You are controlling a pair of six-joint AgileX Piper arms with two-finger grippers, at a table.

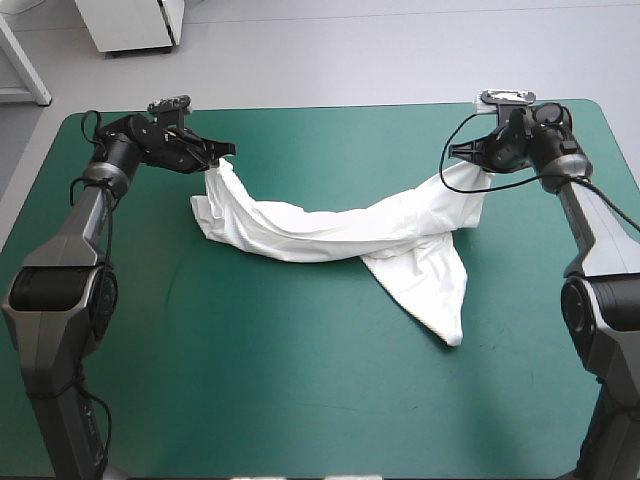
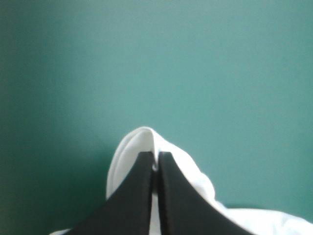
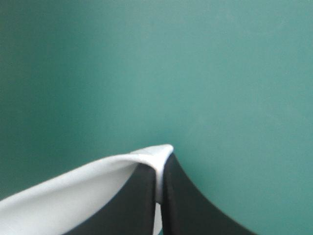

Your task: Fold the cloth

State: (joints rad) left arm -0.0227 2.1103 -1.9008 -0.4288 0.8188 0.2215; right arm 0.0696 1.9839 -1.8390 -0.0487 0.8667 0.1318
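The white T-shirt (image 1: pixel 330 232) hangs stretched between my two grippers over the far half of the teal-green table, sagging in the middle onto the cover. One loose part trails toward the near right. My left gripper (image 1: pixel 226 152) is shut on the T-shirt's left end; in the left wrist view its tips (image 2: pixel 155 155) pinch a white fold (image 2: pixel 142 139). My right gripper (image 1: pixel 456 153) is shut on the right end; in the right wrist view the tips (image 3: pixel 160 164) clamp a thin white edge (image 3: pixel 88 183) that runs off to one side.
The teal-green cover (image 1: pixel 250 380) lies bare across the near half of the table. The table's far edge (image 1: pixel 330 106) runs just beyond both grippers.
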